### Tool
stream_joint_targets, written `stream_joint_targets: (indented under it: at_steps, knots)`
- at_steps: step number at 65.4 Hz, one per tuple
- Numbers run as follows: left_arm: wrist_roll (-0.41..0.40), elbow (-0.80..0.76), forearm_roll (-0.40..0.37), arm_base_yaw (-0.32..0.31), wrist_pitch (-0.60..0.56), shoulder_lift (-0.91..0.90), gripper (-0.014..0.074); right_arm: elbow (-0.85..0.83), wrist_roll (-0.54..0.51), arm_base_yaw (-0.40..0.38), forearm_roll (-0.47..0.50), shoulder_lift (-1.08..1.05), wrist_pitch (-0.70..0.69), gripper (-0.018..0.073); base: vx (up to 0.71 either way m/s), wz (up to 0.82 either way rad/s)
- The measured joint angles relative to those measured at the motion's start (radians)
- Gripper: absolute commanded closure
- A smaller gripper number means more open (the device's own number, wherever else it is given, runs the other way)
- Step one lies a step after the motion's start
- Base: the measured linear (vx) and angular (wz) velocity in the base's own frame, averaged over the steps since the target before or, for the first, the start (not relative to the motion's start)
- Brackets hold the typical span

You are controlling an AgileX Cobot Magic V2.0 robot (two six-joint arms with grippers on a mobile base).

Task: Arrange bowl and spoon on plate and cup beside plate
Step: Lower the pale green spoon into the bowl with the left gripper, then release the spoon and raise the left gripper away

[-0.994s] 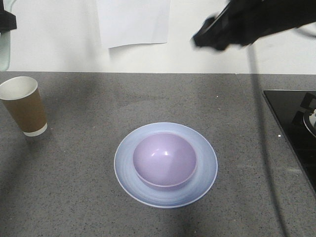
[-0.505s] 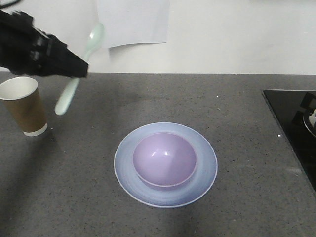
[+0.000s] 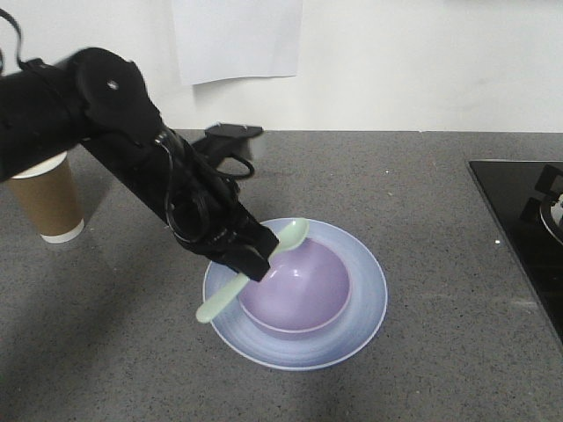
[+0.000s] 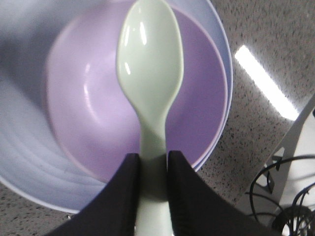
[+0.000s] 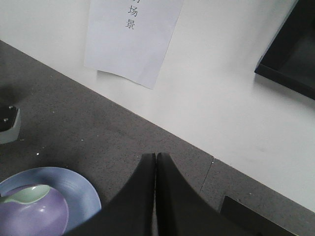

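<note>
Left tool (image 4: 151, 169) has carried the pinched spoon (image 4: 150, 73) over the bowl (image 4: 88, 113).

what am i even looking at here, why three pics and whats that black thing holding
It is a two-armed robot setting a table. The wide picture is shot from the front; the other two come from cameras on each wrist, looking past the jaws.

In the wide view the black left arm's gripper holds a pale spoon by its handle over a purple bowl, which sits on a blue plate. A brown paper cup stands apart at the left on the grey counter.

The left wrist view shows the spoon pinched between the jaws. The right gripper, raised off to the side, is shut and empty.
</note>
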Motion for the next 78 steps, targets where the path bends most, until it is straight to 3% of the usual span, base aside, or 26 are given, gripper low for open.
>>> stream_joint_targets:
  at_steps: [30,41,63,78]
  knots:
    - [-0.002,0.0,0.003,-0.016,-0.004,0.023,0.0561,0.0,0.003,0.0,-0.01,0.0,0.0,0.0564,0.0,0.0]
    - [-0.002,0.0,0.003,-0.016,-0.005,0.023,0.0458,0.0,0.004,0.0,-0.01,0.0,0.0,0.0564,0.0,0.0]
    - [-0.002,-0.055,0.003,-0.016,-0.013,0.023,0.0169,0.0,0.004,0.0,-0.01,0.0,0.0,0.0564,0.0,0.0]
    - [-0.042,-0.17,0.044,-0.016,0.015,0.021,0.0153,0.0,0.008,0.0,-0.01,0.0,0.0,0.0564,0.0,0.0]
